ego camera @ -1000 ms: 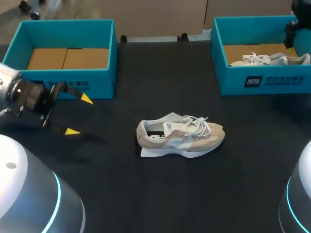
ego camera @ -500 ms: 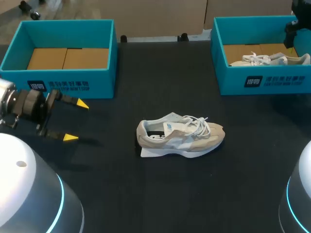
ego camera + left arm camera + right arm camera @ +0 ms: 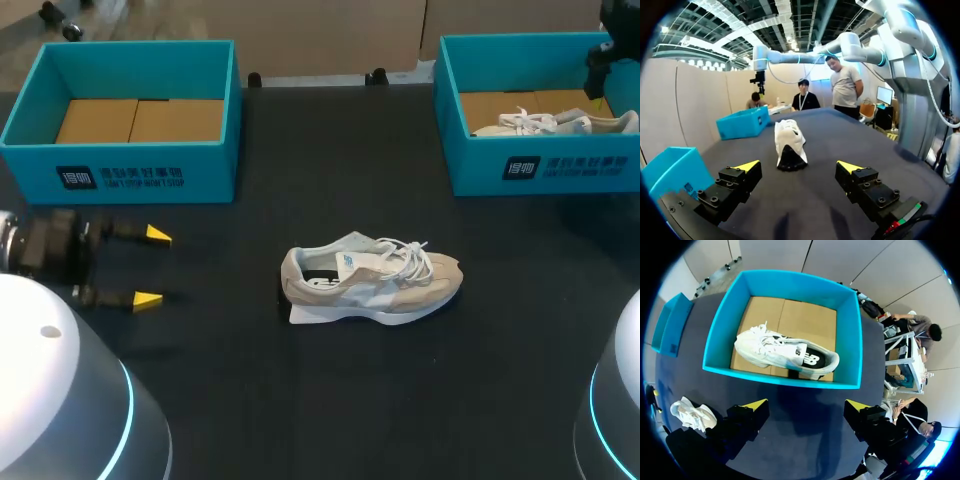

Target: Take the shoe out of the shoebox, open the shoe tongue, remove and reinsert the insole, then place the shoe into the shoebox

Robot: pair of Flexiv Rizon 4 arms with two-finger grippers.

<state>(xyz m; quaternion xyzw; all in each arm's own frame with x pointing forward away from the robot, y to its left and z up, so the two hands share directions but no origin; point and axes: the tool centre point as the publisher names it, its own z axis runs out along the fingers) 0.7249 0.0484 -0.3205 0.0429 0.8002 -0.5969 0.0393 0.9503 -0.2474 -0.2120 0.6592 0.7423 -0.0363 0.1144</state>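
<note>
L arm comes in low from the L edge, wrist roughly level. Its pincer (image 3: 152, 268) (image 3: 799, 166) points across the bench (image 3: 300, 400) toward the middle. Fingers wide apart, nothing between them. It sits in front of the L box (image 3: 130, 178), clear of it.

The shoe (image 3: 372, 285) (image 3: 789, 142) stands upright mid-bench, well ahead of the L pincer, heel end toward it, laces loose. No contact w/ either arm.

R arm is high over the R box (image 3: 540, 165) (image 3: 780, 377), pincer (image 3: 807, 404) aimed straight down. Fingers apart, empty. A 2nd shoe (image 3: 785, 355) (image 3: 555, 123) lies inside that box on the cardboard floor.

Vs 1 s ago: the L pincer has backed off toward the L edge and dropped away from the L box front. Its tilt has flattened, so the tips now stack more squarely. The gap between the fingers looks abt the same. Shoe, both boxes and R arm haven't shifted.
</note>
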